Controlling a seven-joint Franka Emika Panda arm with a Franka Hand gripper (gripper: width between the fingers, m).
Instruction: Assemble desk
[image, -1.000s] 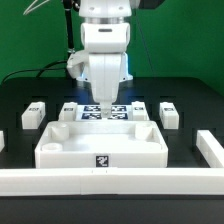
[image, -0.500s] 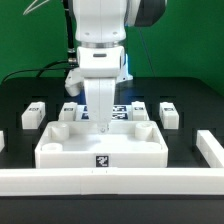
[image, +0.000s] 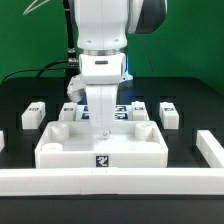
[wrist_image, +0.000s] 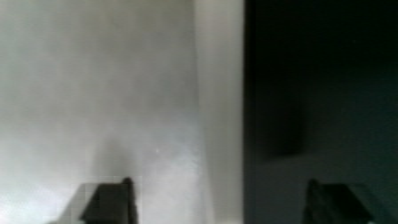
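The desk panel (image: 70, 155) is a large white tray-like slab with a raised rim and round corner sockets, lying at the table's middle. Four short white tagged legs lie behind it: two at the exterior view's left (image: 33, 114) (image: 68, 112) and two at its right (image: 139, 109) (image: 169, 114). My gripper (image: 103, 125) points straight down at the middle of the panel's far rim. In the wrist view the gripper (wrist_image: 222, 205) is open. One fingertip (wrist_image: 107, 200) is over the white panel (wrist_image: 107, 90), the other over the dark table, and the rim runs between them untouched.
A long low white border rail (image: 110, 181) runs along the front, with a side piece (image: 210, 148) at the exterior view's right. The marker board (image: 120, 112) lies behind the panel, partly hidden by the arm. A green backdrop closes the back.
The arm has come down from above the marker board until its fingers reach the panel's far rim. Most of that drop was in the first half second. Panel and legs have not moved.
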